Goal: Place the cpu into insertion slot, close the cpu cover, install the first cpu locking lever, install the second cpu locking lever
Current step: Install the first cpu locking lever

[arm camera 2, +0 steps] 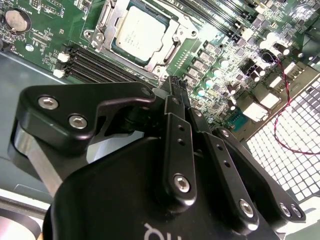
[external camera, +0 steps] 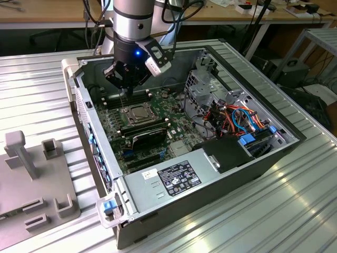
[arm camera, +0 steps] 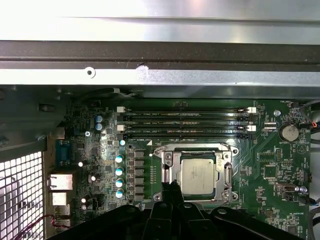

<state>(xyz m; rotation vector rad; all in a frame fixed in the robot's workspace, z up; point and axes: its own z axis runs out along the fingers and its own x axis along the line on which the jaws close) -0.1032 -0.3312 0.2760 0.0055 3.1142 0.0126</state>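
Note:
The cpu (arm camera: 198,176) (arm camera 2: 142,32) (external camera: 139,112), a square silver chip, lies flat in the insertion slot on the green motherboard. The slot's pin field is hidden under it. The cpu cover (arm camera: 173,170) (arm camera 2: 112,27), a grey metal frame, lies down around the chip. My gripper (arm camera: 175,187) (arm camera 2: 172,82) (external camera: 123,105) hangs over the board with its black fingers pressed together, shut with nothing visible between them. Its tips stand at the socket's edge beside one corner of the cover. I cannot tell whether they touch a locking lever.
Black memory slots (arm camera: 185,122) run along one side of the socket, and a black-finned card (external camera: 150,138) sits on the other. The case walls (external camera: 79,100) enclose the board. A power supply (external camera: 174,179), coloured cables (external camera: 242,118) and a grey fixture (external camera: 31,179) lie further off.

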